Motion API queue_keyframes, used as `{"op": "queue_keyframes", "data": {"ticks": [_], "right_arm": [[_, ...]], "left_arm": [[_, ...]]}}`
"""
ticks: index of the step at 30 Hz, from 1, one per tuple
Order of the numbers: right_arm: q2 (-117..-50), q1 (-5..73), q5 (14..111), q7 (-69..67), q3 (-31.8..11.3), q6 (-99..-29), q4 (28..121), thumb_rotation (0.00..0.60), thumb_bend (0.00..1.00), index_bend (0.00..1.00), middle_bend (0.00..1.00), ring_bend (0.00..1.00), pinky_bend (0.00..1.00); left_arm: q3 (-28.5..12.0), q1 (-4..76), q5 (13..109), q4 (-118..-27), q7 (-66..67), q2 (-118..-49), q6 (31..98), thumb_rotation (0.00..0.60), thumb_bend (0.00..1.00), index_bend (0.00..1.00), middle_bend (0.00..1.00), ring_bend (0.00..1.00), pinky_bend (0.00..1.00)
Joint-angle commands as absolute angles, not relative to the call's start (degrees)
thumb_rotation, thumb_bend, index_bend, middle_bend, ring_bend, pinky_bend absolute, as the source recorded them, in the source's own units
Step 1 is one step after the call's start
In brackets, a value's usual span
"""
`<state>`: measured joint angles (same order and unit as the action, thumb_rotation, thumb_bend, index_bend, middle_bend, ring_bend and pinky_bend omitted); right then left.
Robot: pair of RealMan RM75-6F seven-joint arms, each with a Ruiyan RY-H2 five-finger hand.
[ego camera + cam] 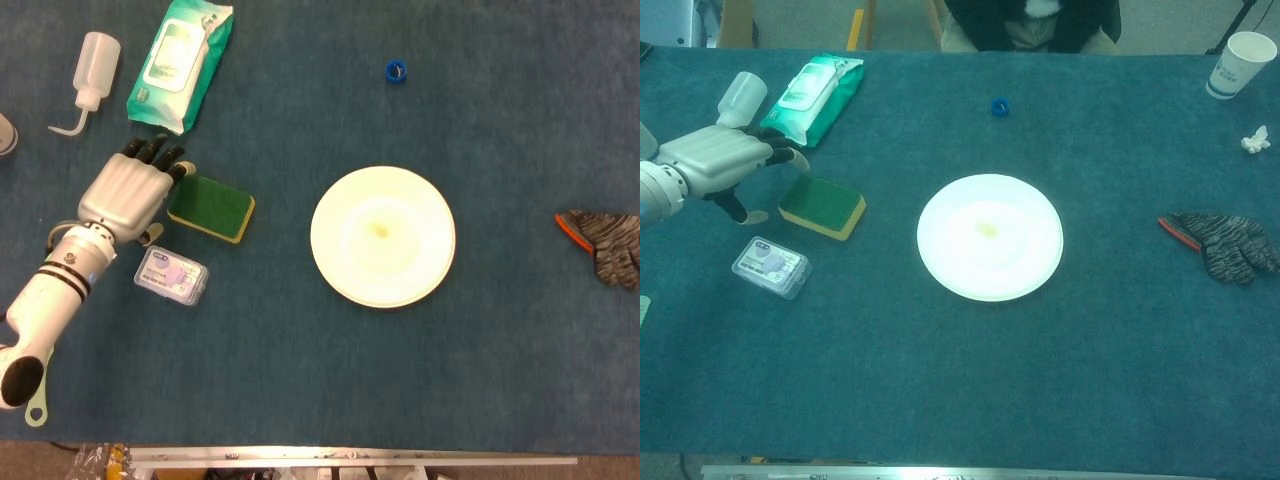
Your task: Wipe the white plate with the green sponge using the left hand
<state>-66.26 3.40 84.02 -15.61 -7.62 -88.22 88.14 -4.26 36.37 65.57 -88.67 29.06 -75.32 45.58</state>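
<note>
The green sponge (212, 207) (823, 206), yellow underneath, lies flat on the blue cloth left of centre. My left hand (127, 193) (718, 159) hovers just beside its left edge, fingers spread and holding nothing, fingertips pointing toward the wipes pack. The white plate (383, 236) (990, 237) sits at the middle of the table with a small yellowish smear at its centre. My right hand does not show in either view.
A wet-wipes pack (180, 62), a squeeze bottle (92, 68), a small clear box (171, 276) and a pale green brush (38, 365) lie around the left hand. A blue ring (396, 71), a striped glove (605, 243) and a paper cup (1240, 63) are farther right.
</note>
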Motion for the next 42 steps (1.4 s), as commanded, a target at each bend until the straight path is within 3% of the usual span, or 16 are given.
{"op": "queue_keyframes", "data": {"ticks": [1,14,23,27,42], "right_arm": [[-66.31,3.39,83.84,-15.8,-7.67,-88.11,87.9,0.6,0.39,0.39,0.39,0.22,0.45],[-66.34,3.24,83.28,-17.48,-7.84,-87.78,86.36,0.6,0.39,0.39,0.39,0.22,0.45],[-66.56,3.21,83.33,-18.12,-7.87,-87.77,85.71,0.6,0.39,0.39,0.39,0.22,0.45],[-66.63,3.29,83.42,-18.31,-7.89,-87.68,85.56,0.6,0.39,0.39,0.39,0.22,0.45],[-68.1,4.89,84.1,-18.34,-7.76,-85.82,84.59,0.6,0.39,0.39,0.39,0.22,0.45]], "left_arm": [[-4.0,37.76,62.61,-87.45,31.05,-76.94,45.01,0.6,0.26,0.17,0.1,0.01,0.09],[-2.87,40.44,56.81,-85.81,33.77,-80.5,45.82,0.6,0.26,0.19,0.11,0.02,0.09],[-2.47,41.18,56.25,-85.36,34.5,-81.67,48.12,0.6,0.26,0.38,0.22,0.04,0.09],[-2.55,41.55,55.35,-88.14,36.14,-80.06,49.78,0.6,0.26,0.43,0.27,0.07,0.09],[-2.59,45.95,51.67,-102.25,49.29,-76.23,56.81,0.6,0.26,0.42,0.28,0.07,0.09]]}}
